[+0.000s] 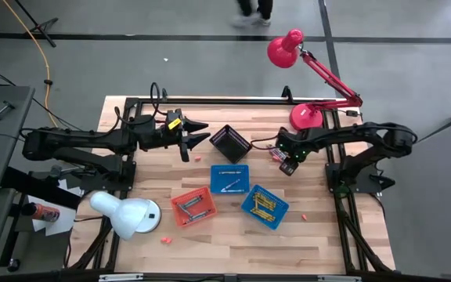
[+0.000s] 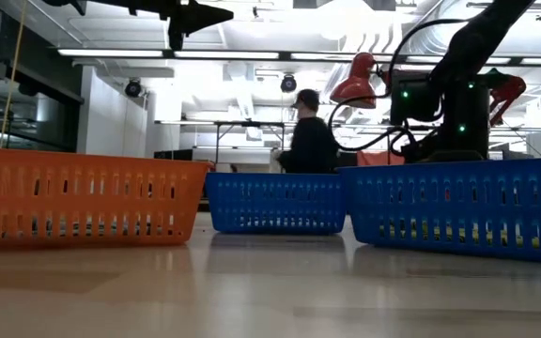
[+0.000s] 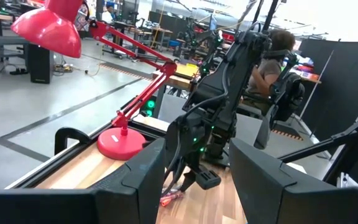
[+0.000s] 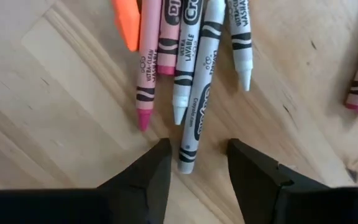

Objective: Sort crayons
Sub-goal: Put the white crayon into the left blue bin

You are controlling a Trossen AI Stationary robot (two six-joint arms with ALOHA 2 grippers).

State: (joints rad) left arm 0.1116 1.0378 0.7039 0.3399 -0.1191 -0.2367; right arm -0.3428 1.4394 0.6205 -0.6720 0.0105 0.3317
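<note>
Right gripper (image 4: 197,165) low over the table, fingers spread, astride the butt end of one grey crayon (image 4: 199,99), not gripping it. Beside it: two pink (image 4: 146,68), two white, one orange. Left gripper (image 1: 196,137) spread, raised, well apart.

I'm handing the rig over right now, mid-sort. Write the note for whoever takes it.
Right gripper: open, down at the table over the loose crayon pile beside the black basket, jaws straddling the end of a grey crayon; nothing held.
Left gripper: open, empty, raised left of the black basket.
Done: some crayons lie in the orange basket and the two blue baskets.
Left: the pile, plus strays on the table, such as one right of the blue baskets and one near the white lamp.
</note>
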